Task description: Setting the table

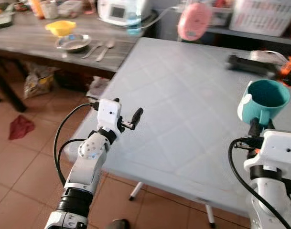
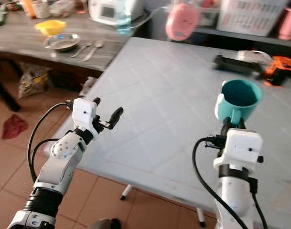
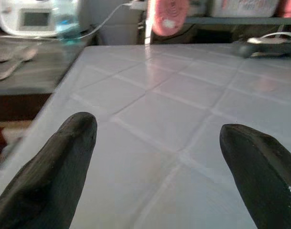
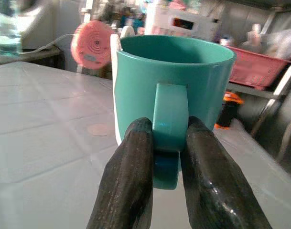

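Observation:
A teal mug (image 1: 265, 99) with a white side panel is held upright above the right side of the pale grey table (image 1: 183, 105). My right gripper (image 4: 167, 143) is shut on the mug's handle (image 4: 170, 119), one black finger on each side. My left gripper (image 3: 157, 138) hangs open over the table's near left edge with nothing between its fingers (image 3: 69, 157). On the dark wooden side table (image 1: 35, 36) at the back left lie a metal bowl (image 1: 72, 43), a yellow bowl (image 1: 60, 27) and two spoons (image 1: 100, 48).
A pink round object (image 1: 194, 21) hangs at the table's far edge. A black and orange tool (image 1: 260, 64) lies at the far right of the table. A white appliance (image 1: 120, 10) and a water bottle (image 1: 132, 19) stand behind. A red cloth (image 1: 20, 128) lies on the tiled floor.

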You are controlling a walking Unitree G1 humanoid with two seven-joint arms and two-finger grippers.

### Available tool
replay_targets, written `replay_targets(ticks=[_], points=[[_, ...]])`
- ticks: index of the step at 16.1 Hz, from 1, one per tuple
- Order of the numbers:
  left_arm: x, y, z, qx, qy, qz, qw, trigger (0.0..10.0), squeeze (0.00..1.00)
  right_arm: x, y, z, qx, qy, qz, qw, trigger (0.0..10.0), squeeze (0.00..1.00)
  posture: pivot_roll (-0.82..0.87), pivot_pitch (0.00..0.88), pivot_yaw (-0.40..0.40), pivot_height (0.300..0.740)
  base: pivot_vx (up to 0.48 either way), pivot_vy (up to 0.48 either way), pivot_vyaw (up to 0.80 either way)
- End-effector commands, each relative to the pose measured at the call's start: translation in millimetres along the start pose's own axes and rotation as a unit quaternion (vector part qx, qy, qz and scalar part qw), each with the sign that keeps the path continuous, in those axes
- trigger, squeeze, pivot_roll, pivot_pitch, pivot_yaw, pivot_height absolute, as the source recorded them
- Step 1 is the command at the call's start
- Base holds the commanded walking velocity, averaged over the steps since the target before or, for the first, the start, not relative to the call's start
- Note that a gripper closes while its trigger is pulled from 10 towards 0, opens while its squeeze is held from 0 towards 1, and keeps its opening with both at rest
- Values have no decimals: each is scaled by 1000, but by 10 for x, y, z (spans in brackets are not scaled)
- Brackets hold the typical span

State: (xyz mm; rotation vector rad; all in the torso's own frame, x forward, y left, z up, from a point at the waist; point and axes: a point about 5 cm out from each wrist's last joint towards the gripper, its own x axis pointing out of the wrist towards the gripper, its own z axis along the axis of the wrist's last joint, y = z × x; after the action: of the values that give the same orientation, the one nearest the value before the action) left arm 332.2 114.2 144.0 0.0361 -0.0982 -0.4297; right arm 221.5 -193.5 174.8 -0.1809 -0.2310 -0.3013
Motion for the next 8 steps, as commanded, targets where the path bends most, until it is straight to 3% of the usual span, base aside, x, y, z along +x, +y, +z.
replay_targets(ticks=[1,8], points=[[21,-20,0,-2,3,-8,1000,10000,0,-20,-41,59,0,-11,-12,1000,10000,0,13,103,10,740,0,412,0],[41,-48,-35,-3,9,-20,1000,10000,0,-51,-46,-21,4,6,-16,1000,10000,0,10,96,13,740,0,480,0]])
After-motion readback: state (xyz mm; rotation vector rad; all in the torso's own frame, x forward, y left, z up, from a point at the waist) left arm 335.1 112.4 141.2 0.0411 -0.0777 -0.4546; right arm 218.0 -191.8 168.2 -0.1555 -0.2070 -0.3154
